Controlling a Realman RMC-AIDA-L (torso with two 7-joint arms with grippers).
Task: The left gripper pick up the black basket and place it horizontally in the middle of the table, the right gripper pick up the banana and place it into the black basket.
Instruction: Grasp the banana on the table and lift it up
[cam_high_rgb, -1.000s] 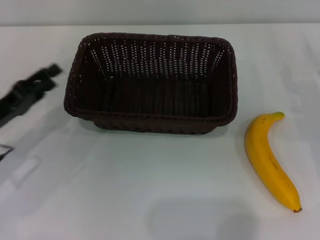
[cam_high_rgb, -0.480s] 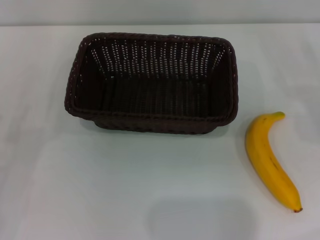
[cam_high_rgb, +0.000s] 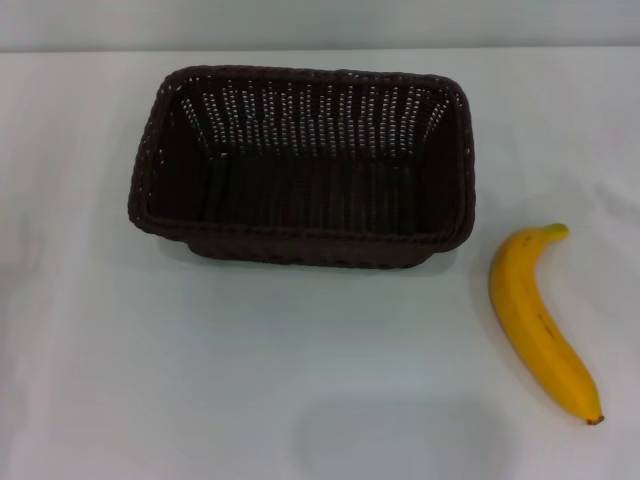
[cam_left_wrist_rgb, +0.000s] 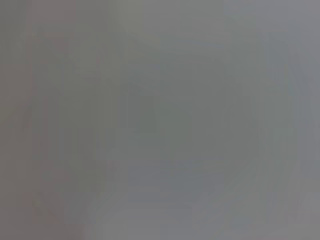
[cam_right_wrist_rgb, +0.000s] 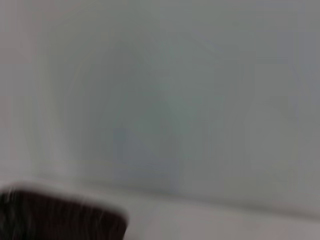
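The left arm that lay at the worktop's left side a second ago has gone from the head view; basket and banana have not shifted.

From the head view, the black basket (cam_high_rgb: 303, 165) sits upright on the white worktop (cam_high_rgb: 200, 380), around the middle and toward the far side, its long axis running left to right and its open mouth up. The banana (cam_high_rgb: 541, 322) lies flat to the basket's right, apart from it, its long axis running near to far: greenish stem toward the far side, dark tip toward the near edge, the curve bowing toward the basket. Bare worktop spreads wide in front of the basket and to its left; the banana has a narrower strip between it and the right edge. Neither the left gripper nor the right gripper shows here, so whether their fingers are spread or pressed together I cannot tell.

The left wrist view gives only a blank grey blur.

The right wrist view shows a pale surface and a dark woven corner of the basket (cam_right_wrist_rgb: 60, 217).
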